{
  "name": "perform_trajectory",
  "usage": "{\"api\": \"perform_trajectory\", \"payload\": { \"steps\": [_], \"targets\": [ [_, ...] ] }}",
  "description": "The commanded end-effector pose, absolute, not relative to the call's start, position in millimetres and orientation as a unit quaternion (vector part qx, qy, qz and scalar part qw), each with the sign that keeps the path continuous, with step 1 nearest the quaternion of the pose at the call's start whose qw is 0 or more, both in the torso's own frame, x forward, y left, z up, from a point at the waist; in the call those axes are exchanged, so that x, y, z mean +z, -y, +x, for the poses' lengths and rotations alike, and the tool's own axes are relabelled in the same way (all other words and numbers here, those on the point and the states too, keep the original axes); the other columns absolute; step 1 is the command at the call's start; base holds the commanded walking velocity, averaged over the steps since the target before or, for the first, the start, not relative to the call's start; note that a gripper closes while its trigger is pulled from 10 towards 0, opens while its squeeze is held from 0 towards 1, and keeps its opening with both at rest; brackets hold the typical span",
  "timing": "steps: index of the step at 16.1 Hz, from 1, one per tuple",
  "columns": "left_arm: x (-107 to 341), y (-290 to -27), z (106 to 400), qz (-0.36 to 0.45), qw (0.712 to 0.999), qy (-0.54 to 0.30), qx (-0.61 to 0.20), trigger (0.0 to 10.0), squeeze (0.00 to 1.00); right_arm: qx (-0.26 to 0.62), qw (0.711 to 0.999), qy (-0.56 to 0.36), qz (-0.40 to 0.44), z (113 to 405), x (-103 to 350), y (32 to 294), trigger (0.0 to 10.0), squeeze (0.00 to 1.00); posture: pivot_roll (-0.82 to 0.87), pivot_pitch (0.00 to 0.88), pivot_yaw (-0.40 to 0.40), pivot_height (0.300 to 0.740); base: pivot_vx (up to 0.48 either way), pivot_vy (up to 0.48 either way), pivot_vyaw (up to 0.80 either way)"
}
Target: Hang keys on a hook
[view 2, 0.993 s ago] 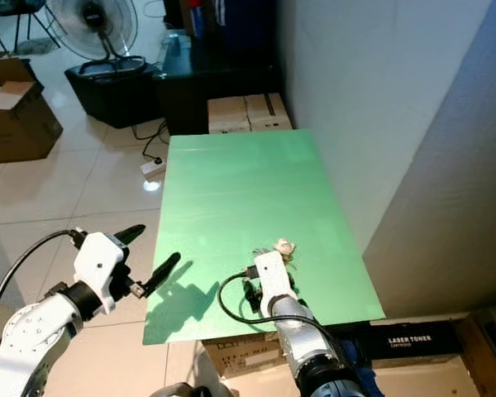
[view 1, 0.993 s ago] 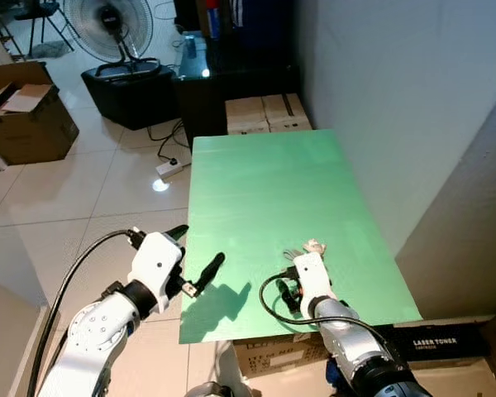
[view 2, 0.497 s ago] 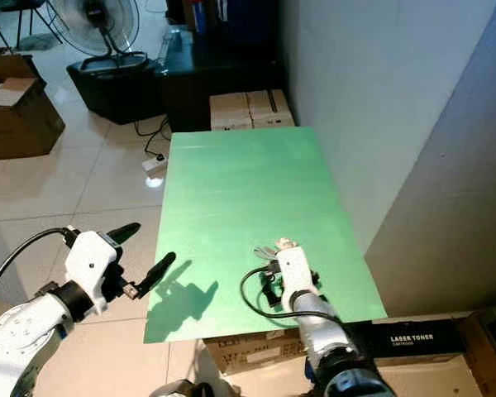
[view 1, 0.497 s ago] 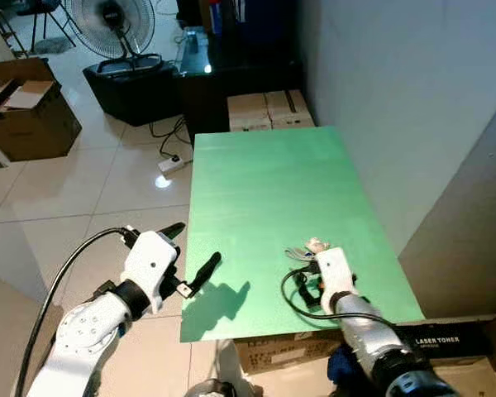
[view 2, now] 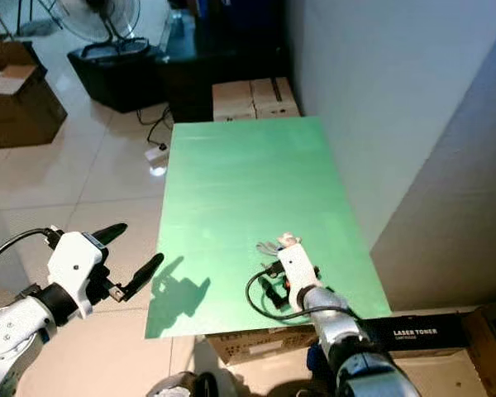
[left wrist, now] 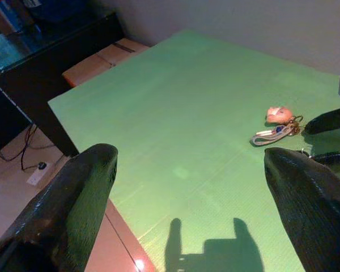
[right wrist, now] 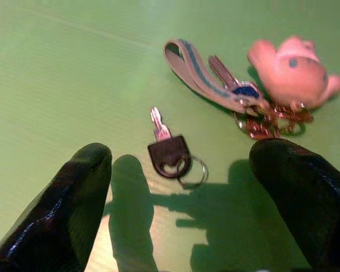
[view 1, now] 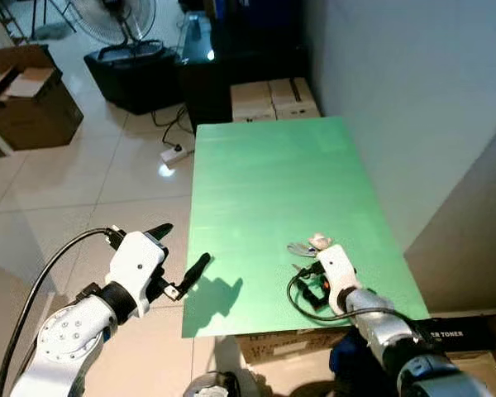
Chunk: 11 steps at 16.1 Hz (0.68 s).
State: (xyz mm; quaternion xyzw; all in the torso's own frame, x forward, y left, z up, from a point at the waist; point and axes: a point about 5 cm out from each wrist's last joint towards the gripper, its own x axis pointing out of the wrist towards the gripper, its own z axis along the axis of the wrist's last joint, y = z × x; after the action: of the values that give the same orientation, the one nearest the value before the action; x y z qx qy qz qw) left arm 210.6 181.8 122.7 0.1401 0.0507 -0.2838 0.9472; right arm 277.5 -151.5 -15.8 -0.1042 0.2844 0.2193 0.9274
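My right gripper (right wrist: 175, 226) is hovering low over the near-right part of the green table (view 1: 264, 190), fingers spread wide, nothing held. The keys are lying flat on the table straight ahead of it. A single black-headed key (right wrist: 166, 148) with a small split ring is sitting in the gap between my two fingertips (right wrist: 73, 187), closest to me, blade pointing away from the gripper. Just beyond it, toward my other finger, is the main bunch (right wrist: 255, 110): a grey-blue strap loop (right wrist: 195, 73), a blue-headed key, a coppery chain and a pink plush charm (right wrist: 292, 68), all touching each other. I'm judging that the strap's long axis is running diagonally across my finger line, not along it.

My left gripper (view 1: 178, 260) is hanging off the table's left edge, fingers also wide apart and empty, well apart from the keys (left wrist: 277, 129), which are lying far ahead of it on the opposite side of the table.

The right arm is clearly nearer, so the pick looks like it's its job. The next move is probably calling for a short push forward and down, so the fingers close across the strap or ring. No hook can be made out, so I can't say which way the hang will go. Risk: thin flat keys slipping under the fingertips.
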Motion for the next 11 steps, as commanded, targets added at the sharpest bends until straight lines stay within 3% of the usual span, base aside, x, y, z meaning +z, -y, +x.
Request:
{"api": "perform_trajectory", "payload": {
  "steps": [1,4,5,6,8,9,11],
  "targets": [
    [127,-187,208,0.146,0.948,-0.05,-0.278,10.0,0.0,0.232,0.924,-0.286,-0.105,277,-17,148,10.0,1.0,0.23,0.117,0.123,0.74,0.0,0.0,0.0],
    [130,-188,207,0.141,0.948,-0.054,-0.279,10.0,0.0,0.275,0.907,-0.287,-0.137,275,-18,137,10.0,0.98,0.24,0.121,0.124,0.74,0.0,0.0,0.0],
    [132,-187,205,0.12,0.946,-0.06,-0.294,10.0,0.0,0.274,0.907,-0.289,-0.139,276,-18,136,10.0,0.33,0.24,0.121,0.124,0.74,0.0,0.0,0.0],
    [134,-186,200,0.101,0.937,-0.069,-0.328,10.0,0.0,0.272,0.906,-0.292,-0.142,275,-19,136,9.0,0.0,0.24,0.121,0.124,0.74,0.0,0.0,0.0],
    [136,-185,191,0.093,0.914,-0.088,-0.385,10.0,0.0,0.282,0.9,-0.298,-0.147,274,-20,135,1.5,0.0,0.23,0.115,0.116,0.74,0.0,0.0,0.0],
    [136,-186,188,0.093,0.905,-0.101,-0.403,10.0,0.0,0.285,0.898,-0.301,-0.15,273,-21,136,0.0,0.0,0.23,0.115,0.116,0.74,0.0,0.0,0.0],
    [132,-190,185,0.108,0.884,-0.132,-0.436,10.0,0.0,0.28,0.898,-0.306,-0.148,274,-21,139,0.0,0.0,0.22,0.11,0.124,0.74,0.0,0.0,0.0]
  ]
}}
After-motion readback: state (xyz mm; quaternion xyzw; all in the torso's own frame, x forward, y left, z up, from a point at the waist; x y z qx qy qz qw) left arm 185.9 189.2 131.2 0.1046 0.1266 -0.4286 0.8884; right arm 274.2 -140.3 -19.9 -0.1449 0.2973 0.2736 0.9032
